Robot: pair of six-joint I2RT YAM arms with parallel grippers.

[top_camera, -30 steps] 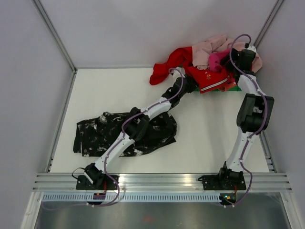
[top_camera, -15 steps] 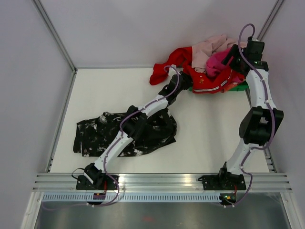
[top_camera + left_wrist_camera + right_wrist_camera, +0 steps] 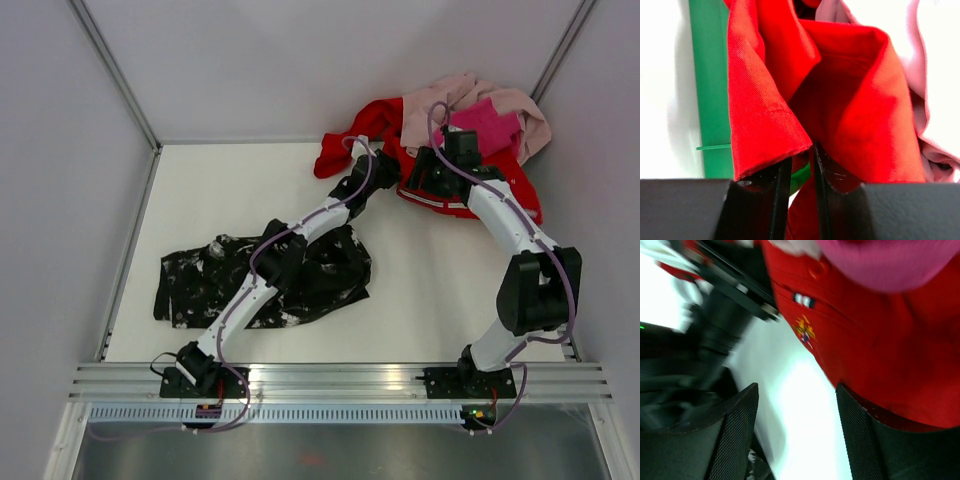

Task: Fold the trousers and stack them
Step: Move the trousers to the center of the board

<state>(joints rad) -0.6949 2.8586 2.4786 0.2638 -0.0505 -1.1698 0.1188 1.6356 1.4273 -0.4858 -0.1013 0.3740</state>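
Table: white matt top (image 3: 450, 290), rectangular, running from the near rail to the back wall.
Back wall: plain pale grey panel (image 3: 320, 60), meeting the table at its far edge.
Side walls: left wall (image 3: 50, 200) and right wall (image 3: 612, 200), the same pale panels.
Posts: thin metal posts in the far corners, left (image 3: 115, 75) and right (image 3: 560, 45).
Rail: ribbed aluminium rail (image 3: 340, 380) along the near edge; slim metal strips along the table's left (image 3: 130, 250) and right (image 3: 560, 310) sides.
Front: slotted strip (image 3: 340, 412) below the rail, then a dull grey metal sheet (image 3: 340, 452).
Light: bright and even, soft shadows, glare on the rail.
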